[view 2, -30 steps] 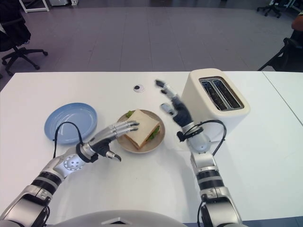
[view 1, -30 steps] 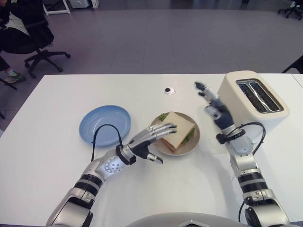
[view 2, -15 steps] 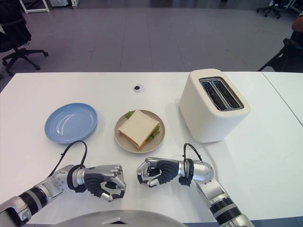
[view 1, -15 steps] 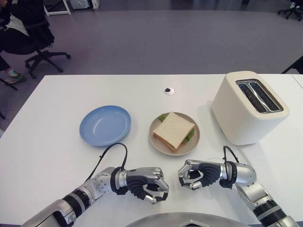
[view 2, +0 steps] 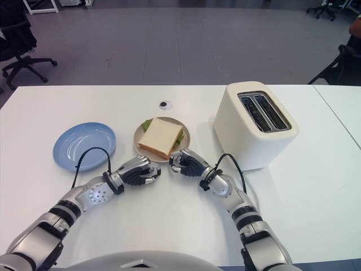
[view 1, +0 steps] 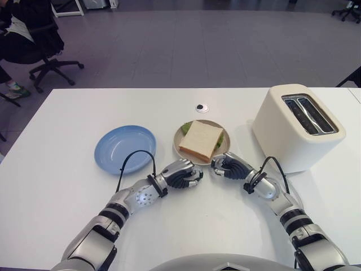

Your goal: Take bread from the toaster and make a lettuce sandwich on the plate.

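Note:
A sandwich (view 1: 200, 140) of white bread with green lettuce (view 1: 186, 127) showing at its far left corner lies on a tan plate (view 1: 176, 147) at mid table. Both hands sit side by side at the plate's near rim, fingers curled into fists and holding nothing. My left hand (view 1: 180, 174) is at the near left and my right hand (view 1: 228, 165) at the near right. I cannot tell whether they touch the rim. The cream toaster (view 1: 296, 127) stands to the right, both slots dark.
An empty blue plate (view 1: 124, 149) lies left of the tan one. A small round grommet (view 1: 201, 108) is set in the table behind the sandwich. Cables loop from both wrists. Office chairs stand on the floor beyond the table.
The hands were open and raised one second ago, then fists near the table's front edge, and are now forward at the plate. The plate with the sandwich lies farther back and slightly left.

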`<act>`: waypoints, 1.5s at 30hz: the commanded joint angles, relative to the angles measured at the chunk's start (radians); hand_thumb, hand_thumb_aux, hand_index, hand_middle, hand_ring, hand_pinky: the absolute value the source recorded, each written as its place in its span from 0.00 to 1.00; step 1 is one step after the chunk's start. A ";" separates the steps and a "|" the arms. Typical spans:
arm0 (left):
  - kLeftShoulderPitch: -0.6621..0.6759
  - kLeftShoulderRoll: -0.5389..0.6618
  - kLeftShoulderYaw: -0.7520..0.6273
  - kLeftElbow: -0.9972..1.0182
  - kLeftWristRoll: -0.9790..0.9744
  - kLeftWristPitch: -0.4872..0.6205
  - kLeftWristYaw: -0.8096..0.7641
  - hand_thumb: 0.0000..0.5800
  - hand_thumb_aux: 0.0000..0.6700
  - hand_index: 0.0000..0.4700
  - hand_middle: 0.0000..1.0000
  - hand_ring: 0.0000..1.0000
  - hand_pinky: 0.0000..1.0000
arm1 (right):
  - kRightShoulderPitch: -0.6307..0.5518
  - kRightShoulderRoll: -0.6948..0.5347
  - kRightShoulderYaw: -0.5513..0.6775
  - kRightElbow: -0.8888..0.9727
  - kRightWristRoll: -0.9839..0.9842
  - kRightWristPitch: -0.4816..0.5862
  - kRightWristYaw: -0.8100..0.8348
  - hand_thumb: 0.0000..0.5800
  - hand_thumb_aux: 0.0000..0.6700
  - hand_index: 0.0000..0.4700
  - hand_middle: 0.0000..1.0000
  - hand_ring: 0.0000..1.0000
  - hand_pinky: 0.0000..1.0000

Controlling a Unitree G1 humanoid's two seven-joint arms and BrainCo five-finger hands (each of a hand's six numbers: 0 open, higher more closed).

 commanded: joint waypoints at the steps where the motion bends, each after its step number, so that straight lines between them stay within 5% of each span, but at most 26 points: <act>1: -0.068 -0.051 0.072 0.067 0.043 0.042 0.197 0.53 0.31 0.31 0.53 0.53 0.53 | -0.044 0.012 -0.040 0.031 -0.010 -0.052 -0.106 0.96 0.79 0.79 0.24 0.24 0.24; 2: -0.069 -0.057 0.090 0.066 0.034 0.020 0.232 0.00 0.00 0.00 0.44 0.44 0.44 | -0.045 0.013 -0.051 0.024 0.002 -0.066 -0.123 0.86 0.63 0.63 0.06 0.06 0.06; 3: -0.062 -0.065 0.113 0.057 -0.005 -0.026 0.239 0.00 0.00 0.00 0.24 0.24 0.24 | -0.047 0.014 -0.075 0.013 0.019 -0.081 -0.149 0.00 0.00 0.00 0.00 0.00 0.00; 5: -0.042 -0.071 0.152 0.026 -0.090 -0.120 0.230 0.00 0.00 0.00 0.00 0.00 0.00 | -0.046 0.012 -0.131 -0.025 0.085 -0.121 -0.172 0.00 0.00 0.00 0.00 0.00 0.00; 10: 0.017 -0.068 0.222 -0.087 -0.384 -0.278 0.119 0.00 0.00 0.00 0.00 0.00 0.00 | -0.010 0.020 -0.234 -0.190 0.331 -0.166 -0.126 0.00 0.00 0.00 0.00 0.00 0.00; 15: 0.070 -0.073 0.287 -0.245 -0.622 -0.274 -0.001 0.00 0.00 0.00 0.00 0.00 0.00 | 0.037 0.043 -0.266 -0.341 0.414 -0.152 -0.087 0.00 0.00 0.00 0.00 0.00 0.00; 39: 0.051 -0.164 0.466 -0.250 -0.638 -0.216 -0.276 0.00 0.00 0.00 0.00 0.00 0.00 | 0.009 0.123 -0.262 -0.333 0.357 -0.125 0.009 0.00 0.00 0.00 0.00 0.00 0.00; 45: 0.138 -0.130 0.503 -0.435 -0.707 -0.143 -0.319 0.00 0.00 0.00 0.00 0.00 0.00 | 0.077 0.118 -0.257 -0.499 0.369 -0.077 0.031 0.00 0.00 0.00 0.00 0.00 0.00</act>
